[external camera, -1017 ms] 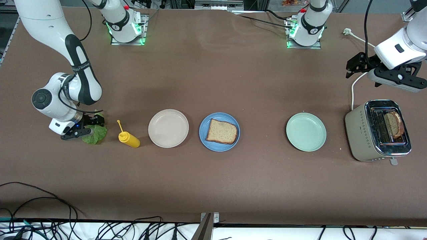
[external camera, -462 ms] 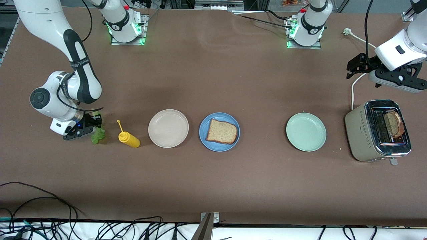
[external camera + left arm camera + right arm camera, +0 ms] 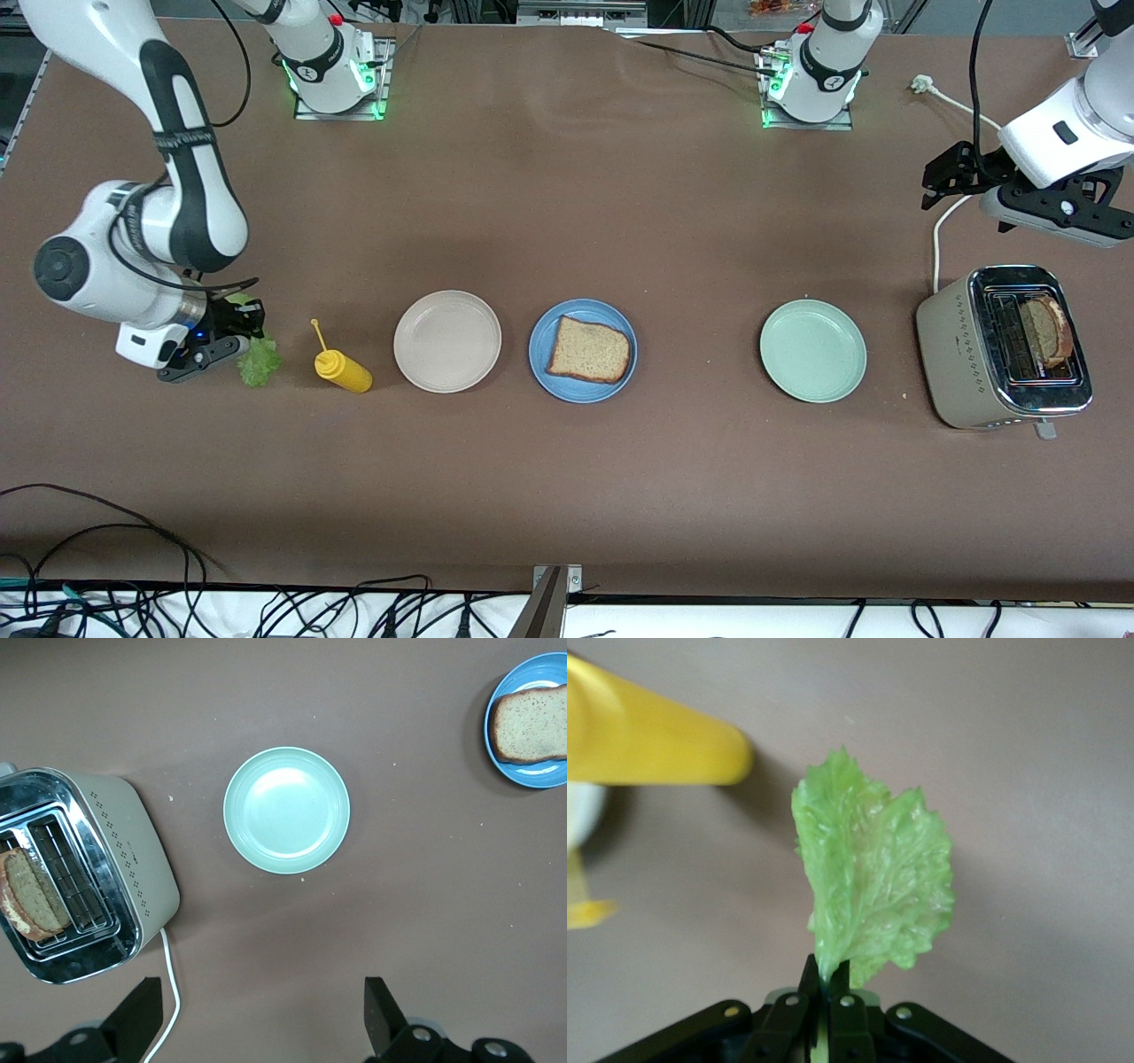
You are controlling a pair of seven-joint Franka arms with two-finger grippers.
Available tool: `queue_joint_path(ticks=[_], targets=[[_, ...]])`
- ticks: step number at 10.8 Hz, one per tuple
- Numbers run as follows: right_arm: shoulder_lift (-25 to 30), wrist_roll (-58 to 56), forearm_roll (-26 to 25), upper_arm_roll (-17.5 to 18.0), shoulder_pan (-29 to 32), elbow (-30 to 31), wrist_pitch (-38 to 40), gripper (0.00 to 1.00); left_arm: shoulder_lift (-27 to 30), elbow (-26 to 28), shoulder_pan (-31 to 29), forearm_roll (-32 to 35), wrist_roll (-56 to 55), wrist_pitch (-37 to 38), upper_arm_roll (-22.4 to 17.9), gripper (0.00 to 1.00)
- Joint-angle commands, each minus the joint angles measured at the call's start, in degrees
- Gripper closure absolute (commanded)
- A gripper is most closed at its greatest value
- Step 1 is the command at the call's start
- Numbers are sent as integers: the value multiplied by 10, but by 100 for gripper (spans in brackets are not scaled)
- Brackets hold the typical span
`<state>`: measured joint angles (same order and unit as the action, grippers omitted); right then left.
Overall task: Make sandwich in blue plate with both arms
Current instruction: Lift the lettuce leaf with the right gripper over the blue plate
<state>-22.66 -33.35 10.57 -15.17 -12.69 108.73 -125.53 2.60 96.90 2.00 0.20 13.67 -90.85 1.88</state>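
A blue plate point(image 3: 542, 361) in the table's middle holds one brown bread slice point(image 3: 589, 350); both show in the left wrist view, plate point(image 3: 532, 775) and slice point(image 3: 532, 722). A second slice point(image 3: 1047, 331) stands in the toaster point(image 3: 957, 354), also in the left wrist view point(image 3: 31, 899). My right gripper point(image 3: 251, 332) is shut on a crinkly green lettuce leaf point(image 3: 259, 363), held above the table beside the yellow bottle; the leaf point(image 3: 873, 877) hangs from the closed fingers point(image 3: 833, 979). My left gripper point(image 3: 941, 174) is open and empty in the air, over the table by the toaster.
A yellow squeeze bottle point(image 3: 344, 370) stands next to the lettuce, also in the right wrist view point(image 3: 647, 735). A beige plate point(image 3: 447, 341) sits beside the blue plate. A pale green plate point(image 3: 812, 350) lies between blue plate and toaster, with a white power cord point(image 3: 941, 230).
My right gripper has lifted the lettuce leaf off the table and drawn toward the table's right-arm end. The left gripper has barely moved.
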Motion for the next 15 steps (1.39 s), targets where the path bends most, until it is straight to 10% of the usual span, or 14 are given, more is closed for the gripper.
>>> queue_joint_path(ticks=[1, 8, 15], targets=[[8, 61, 0, 14, -13, -159, 203, 100, -6, -15, 0, -2, -2, 14, -2, 0], [-34, 301, 1, -20, -152, -295, 315, 100, -5, -15, 0, -2, 0, 16, -2, 0], [-214, 620, 141, -108, -378, -388, 167, 100, -5, -15, 0, -2, 0, 20, -2, 0]])
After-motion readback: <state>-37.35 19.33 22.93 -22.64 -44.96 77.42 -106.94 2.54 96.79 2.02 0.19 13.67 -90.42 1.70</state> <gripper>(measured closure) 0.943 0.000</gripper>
